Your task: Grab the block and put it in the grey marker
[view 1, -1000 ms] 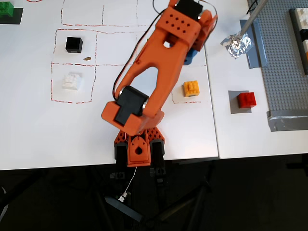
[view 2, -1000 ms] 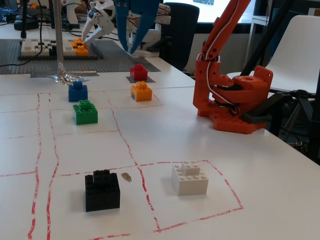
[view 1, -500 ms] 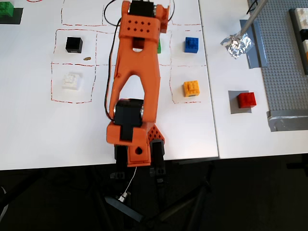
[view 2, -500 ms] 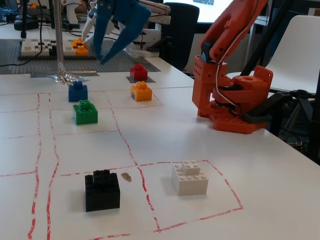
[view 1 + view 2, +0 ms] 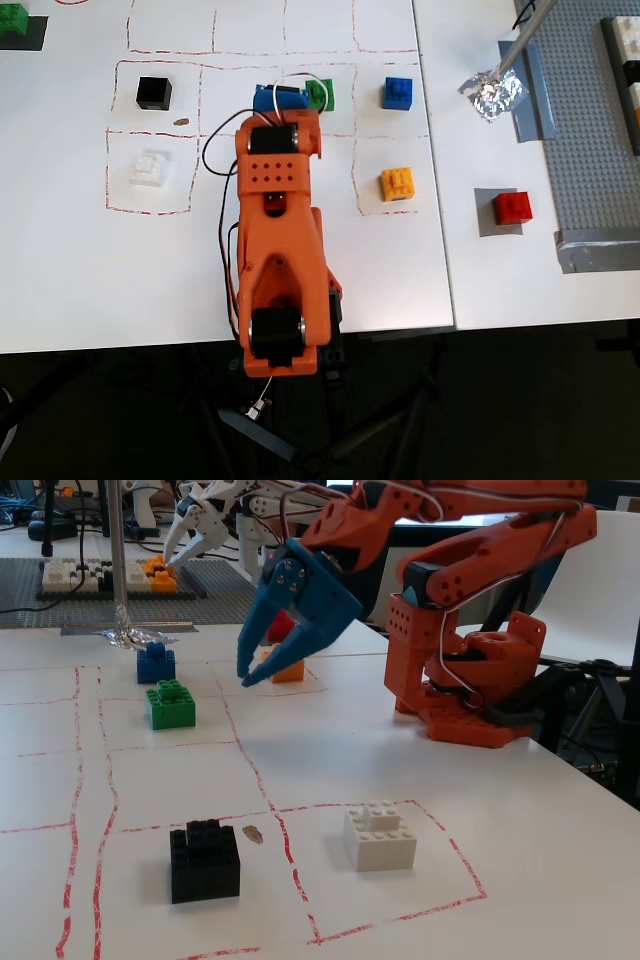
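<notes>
above the tabletop [image 5: 330,770] the blue fingers [image 5: 249,652] hang shut and empty, just right of the green brick [image 5: 170,704] in the fixed view. the block [image 5: 512,208] already sits on the grey marker [image 5: 483,214], well apart from them, so the job looks done. open white surface lies under the arm [image 5: 277,260], with room to fold back.

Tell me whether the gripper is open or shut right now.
Shut. In the fixed view the gripper has its two blue fingers shut, holding nothing, above the table near the green brick.
</notes>
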### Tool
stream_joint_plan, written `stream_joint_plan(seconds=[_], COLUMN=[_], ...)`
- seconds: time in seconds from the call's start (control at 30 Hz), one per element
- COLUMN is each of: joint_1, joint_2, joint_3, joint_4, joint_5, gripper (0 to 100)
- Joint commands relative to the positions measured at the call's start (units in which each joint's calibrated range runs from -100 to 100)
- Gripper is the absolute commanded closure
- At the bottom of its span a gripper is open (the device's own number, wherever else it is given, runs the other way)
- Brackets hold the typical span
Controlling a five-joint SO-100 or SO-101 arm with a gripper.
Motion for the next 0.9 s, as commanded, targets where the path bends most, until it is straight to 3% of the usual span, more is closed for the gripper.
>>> stream_joint_plan(seconds=[0.0, 0.33, 0.87], joint_1=[-2.32, -3.38, -2.41], joint_2=[-8.54, -21.12, -28.96], joint_3=[3.35, 14.50, 16.95], joint_4=[-1.66, 1.60, 5.85], joint_5=[0.63, 0.78, 0.29], gripper=[100, 100, 100])
